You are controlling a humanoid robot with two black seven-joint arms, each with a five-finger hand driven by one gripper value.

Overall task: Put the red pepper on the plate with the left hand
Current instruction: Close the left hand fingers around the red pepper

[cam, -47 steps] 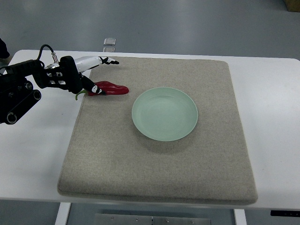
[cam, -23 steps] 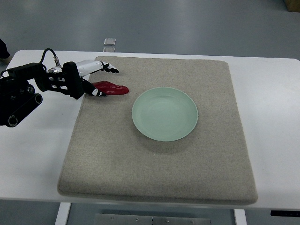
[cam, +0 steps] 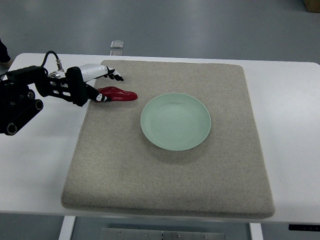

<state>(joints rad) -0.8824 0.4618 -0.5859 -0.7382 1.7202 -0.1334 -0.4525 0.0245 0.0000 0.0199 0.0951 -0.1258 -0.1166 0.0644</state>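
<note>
Your left hand [cam: 97,85] has fingers spread around the pepper [cam: 118,94], not gripping; lift and plate [cam: 175,121] placement remain.

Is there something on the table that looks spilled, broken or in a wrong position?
Nothing stands out. The green plate sits flat and empty on the grey mat, and the red pepper lies whole on the mat to the plate's left, by the left robot hand. I see no spill or damage.
</note>
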